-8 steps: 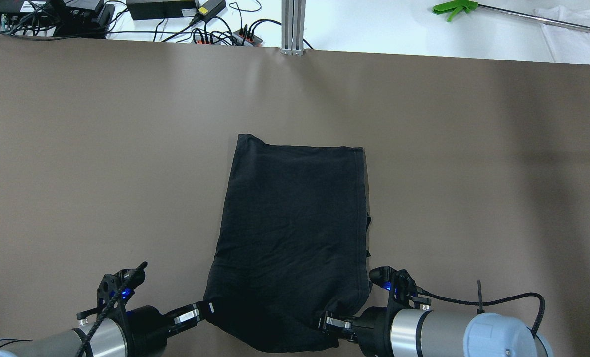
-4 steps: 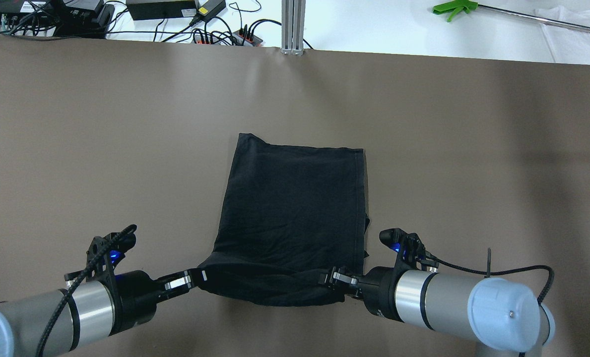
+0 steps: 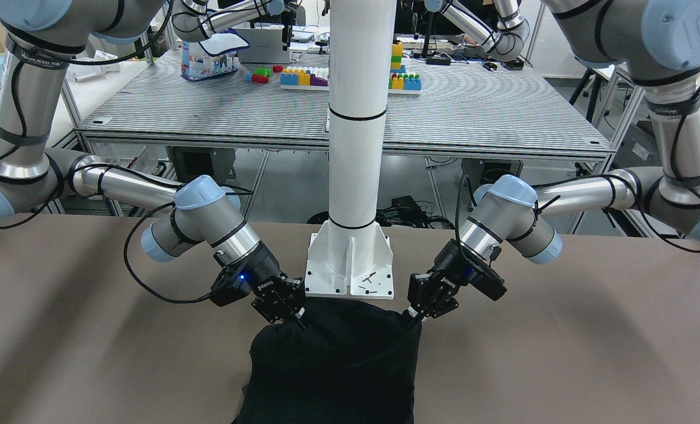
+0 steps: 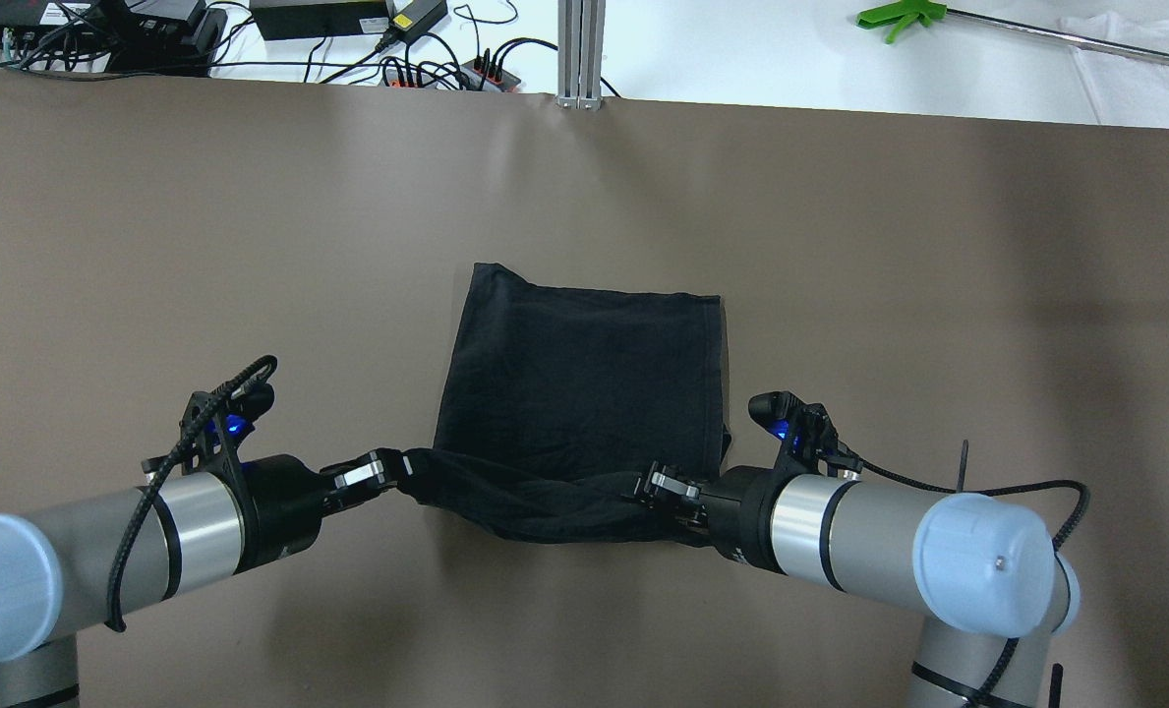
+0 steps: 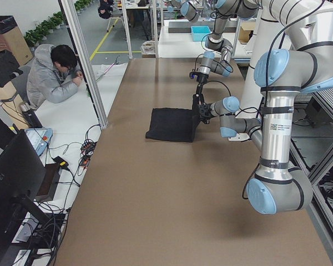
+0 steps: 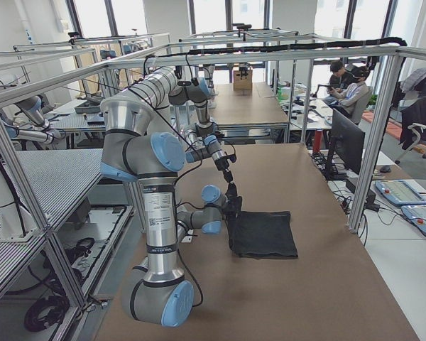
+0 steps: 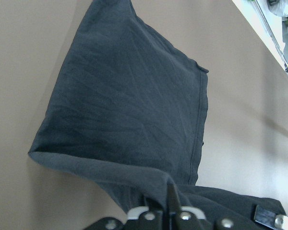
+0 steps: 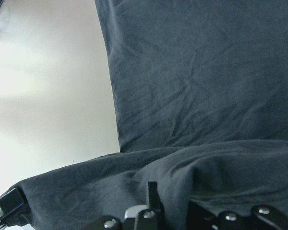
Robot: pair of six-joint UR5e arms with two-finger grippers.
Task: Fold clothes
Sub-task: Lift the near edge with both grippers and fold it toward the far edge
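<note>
on the table (image 4: 151, 246), left gripper (image 4: 402, 464) and right gripper (image 4: 645, 484) clamp near corners of the black cloth (image 4: 584, 374) mid-fold; next likely means carrying them to its far hem.

The front-facing view's bottom edge cuts off the lower part of the black cloth (image 3: 332, 365). Its corners, pinched in the left gripper (image 4: 400, 465) and right gripper (image 4: 643, 489), are hidden between the jaws. Side views: both too small to judge.

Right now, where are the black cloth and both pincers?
black cloth (image 4: 584, 374): overhead view, flat middle of the fabric.
left pincer (image 4: 399, 466): overhead view, fingertips on the lifted corner.
right pincer (image 4: 646, 488): overhead view, fingertips on the other corner.
</note>
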